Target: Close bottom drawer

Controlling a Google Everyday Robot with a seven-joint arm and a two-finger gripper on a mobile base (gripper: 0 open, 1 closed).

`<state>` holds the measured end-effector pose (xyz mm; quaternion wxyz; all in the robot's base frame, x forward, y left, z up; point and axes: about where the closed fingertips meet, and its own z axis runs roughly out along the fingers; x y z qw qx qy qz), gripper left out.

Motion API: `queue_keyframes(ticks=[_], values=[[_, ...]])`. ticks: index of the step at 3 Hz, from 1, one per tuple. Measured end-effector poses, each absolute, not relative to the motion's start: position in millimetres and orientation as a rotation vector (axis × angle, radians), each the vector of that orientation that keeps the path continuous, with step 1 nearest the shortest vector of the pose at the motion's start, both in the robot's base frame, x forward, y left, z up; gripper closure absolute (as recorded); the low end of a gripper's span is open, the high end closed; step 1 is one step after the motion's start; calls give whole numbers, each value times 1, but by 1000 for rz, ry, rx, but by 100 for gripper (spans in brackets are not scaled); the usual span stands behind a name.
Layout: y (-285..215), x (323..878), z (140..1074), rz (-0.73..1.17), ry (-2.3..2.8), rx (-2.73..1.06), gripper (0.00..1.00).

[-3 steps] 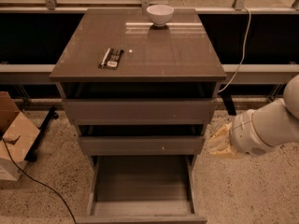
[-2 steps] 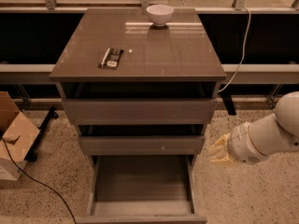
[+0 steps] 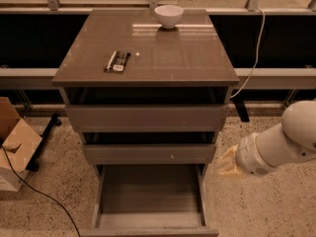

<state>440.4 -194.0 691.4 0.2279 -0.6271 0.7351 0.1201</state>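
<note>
The bottom drawer (image 3: 148, 194) of the grey-brown cabinet (image 3: 148, 48) is pulled far out toward me. Its wide shallow grey tray shows empty, and its taupe front (image 3: 148, 232) lies at the lower edge of the view. The two upper drawers (image 3: 148, 117) stand slightly out, stepped one above the other. My gripper (image 3: 227, 163), yellowish at the end of the white arm (image 3: 286, 142), hangs to the right of the cabinet. It is level with the bottom drawer's right side, close to it but apart from it.
A white bowl (image 3: 168, 15) and a small dark remote-like item (image 3: 116, 61) lie on the cabinet top. A cardboard box (image 3: 15, 147) and a black cable (image 3: 39, 194) are on the speckled floor at the left. A white cable (image 3: 254, 53) hangs at the right.
My arm and gripper have moved down and a little left, nearer the bottom drawer's right side. The drawers have not moved.
</note>
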Motion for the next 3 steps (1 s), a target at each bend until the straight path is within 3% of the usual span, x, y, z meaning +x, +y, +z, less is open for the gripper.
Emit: queue_keyframes(ticks=[3], values=[[-179, 429, 530, 572, 2081, -1679, 100]])
